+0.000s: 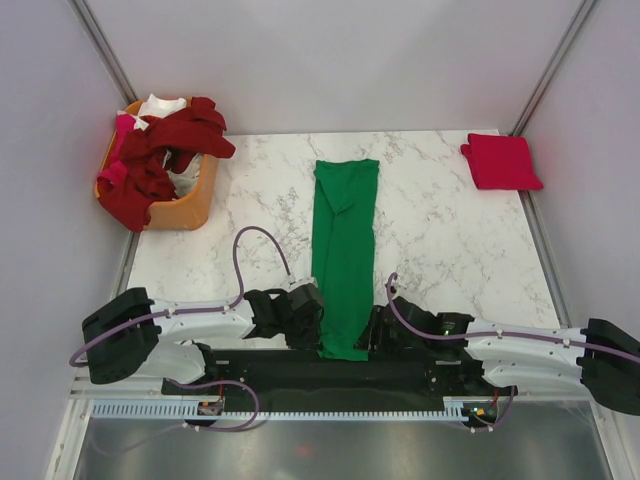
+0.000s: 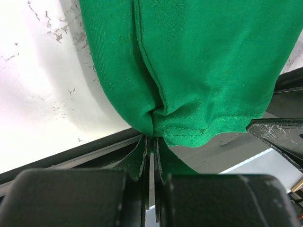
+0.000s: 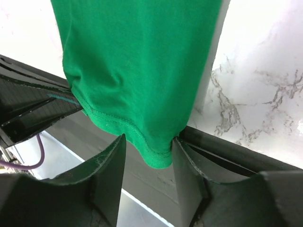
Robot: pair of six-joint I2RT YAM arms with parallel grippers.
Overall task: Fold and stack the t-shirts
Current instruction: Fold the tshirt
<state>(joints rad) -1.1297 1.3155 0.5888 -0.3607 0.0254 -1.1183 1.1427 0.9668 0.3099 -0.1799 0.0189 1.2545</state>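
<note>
While the green t-shirt [image 1: 345, 250] lies as a long narrow strip down the bench [image 1: 450, 240], left hand [image 2: 150, 144] pinches its near hem corner; right hand [image 3: 147, 149] straddles the other corner, fingers apart, likely readying to carry the hem forward.
</note>
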